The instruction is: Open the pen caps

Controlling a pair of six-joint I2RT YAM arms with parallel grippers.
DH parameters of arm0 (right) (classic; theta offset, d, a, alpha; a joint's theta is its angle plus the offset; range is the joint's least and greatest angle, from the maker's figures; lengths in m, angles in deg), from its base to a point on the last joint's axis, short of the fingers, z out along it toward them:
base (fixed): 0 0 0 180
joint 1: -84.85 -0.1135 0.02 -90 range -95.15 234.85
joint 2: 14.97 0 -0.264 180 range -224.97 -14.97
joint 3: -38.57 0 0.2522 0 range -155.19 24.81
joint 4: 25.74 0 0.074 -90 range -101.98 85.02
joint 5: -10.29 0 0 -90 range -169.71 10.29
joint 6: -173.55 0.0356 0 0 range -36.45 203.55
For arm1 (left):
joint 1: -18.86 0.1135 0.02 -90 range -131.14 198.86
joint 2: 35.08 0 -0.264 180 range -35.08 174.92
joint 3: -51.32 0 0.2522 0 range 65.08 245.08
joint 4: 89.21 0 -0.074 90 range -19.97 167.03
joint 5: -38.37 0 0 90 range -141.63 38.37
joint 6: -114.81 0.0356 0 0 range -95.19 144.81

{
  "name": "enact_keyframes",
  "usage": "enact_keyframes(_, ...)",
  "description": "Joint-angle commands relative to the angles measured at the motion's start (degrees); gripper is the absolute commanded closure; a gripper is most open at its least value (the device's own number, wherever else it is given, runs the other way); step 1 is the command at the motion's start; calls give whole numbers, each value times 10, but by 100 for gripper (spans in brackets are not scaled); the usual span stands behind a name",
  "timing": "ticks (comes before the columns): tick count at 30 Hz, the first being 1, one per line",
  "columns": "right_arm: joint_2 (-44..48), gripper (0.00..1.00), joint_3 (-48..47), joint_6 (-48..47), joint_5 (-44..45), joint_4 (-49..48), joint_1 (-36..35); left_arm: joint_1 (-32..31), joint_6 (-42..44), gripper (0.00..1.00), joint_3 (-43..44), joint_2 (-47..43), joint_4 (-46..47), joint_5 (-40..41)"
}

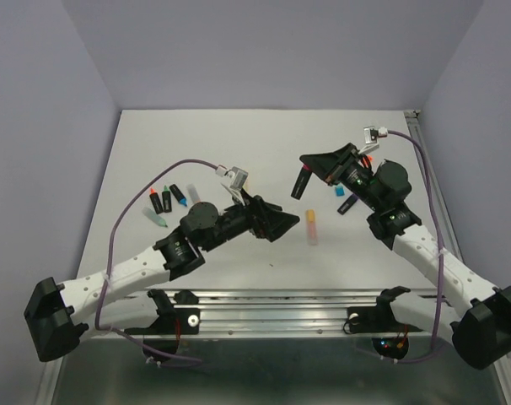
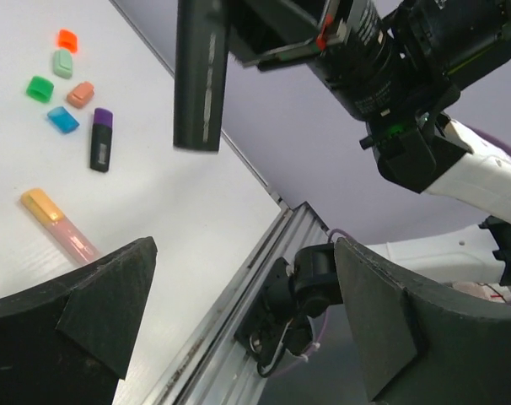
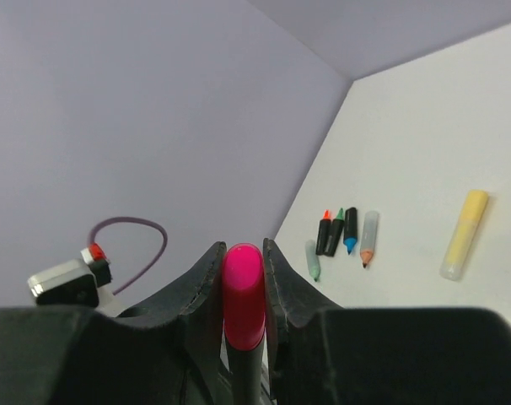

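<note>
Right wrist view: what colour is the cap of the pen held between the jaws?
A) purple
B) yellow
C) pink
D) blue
C: the right gripper is shut on the pink-capped pen, while the yellow-capped pen lies apart on the table.

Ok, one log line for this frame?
right gripper: shut on pink-capped pen, held aloft | left gripper: open, empty | also capped: yellow-capped pen, purple-capped pen | loose caps: five
</note>
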Motion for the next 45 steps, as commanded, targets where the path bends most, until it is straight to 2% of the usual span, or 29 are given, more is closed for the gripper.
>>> enact_keyframes(1,21,99,21,6,12,85,-6,2,72,1,70,50,-11,-21)
enact_keyframes(9,40,99,30,18,-11,94,-9,3,104,1,164,148,-14,-61)
enact_keyframes(16,43,99,27,32,-26,137,-10,3,137,2,189,188,-38,14)
enact_keyframes(18,42,99,27,36,-31,145,-10,3,144,9,201,196,-51,20)
enact_keyframes(19,43,99,32,38,-31,144,-10,3,146,17,205,203,-55,18)
enact_keyframes(20,43,99,33,39,-32,140,-10,3,147,19,212,206,-57,16)
enact_keyframes(26,37,99,33,44,-19,146,-10,0,141,20,221,227,-61,11)
enact_keyframes(29,31,99,26,43,-3,153,-10,-3,148,25,223,233,-67,15)
enact_keyframes(33,29,99,26,48,-2,152,-10,-7,153,47,223,235,-75,27)
enact_keyframes(34,29,99,27,49,-3,152,-10,-7,154,63,223,235,-76,29)
enact_keyframes(36,28,99,30,49,-8,153,-10,-7,160,85,223,235,-77,29)
enact_keyframes(37,27,99,31,46,-9,156,-10,-8,162,100,225,235,-80,32)
enact_keyframes(40,31,99,30,40,-6,168,-10,-9,167,100,220,229,-77,31)
enact_keyframes(43,39,92,28,29,-2,178,-10,-9,160,100,196,214,-57,27)
enact_keyframes(44,42,89,27,24,0,182,-11,-9,155,100,183,210,-52,27)
enact_keyframes(45,44,77,26,21,-1,185,-10,-9,153,100,177,206,-44,29)
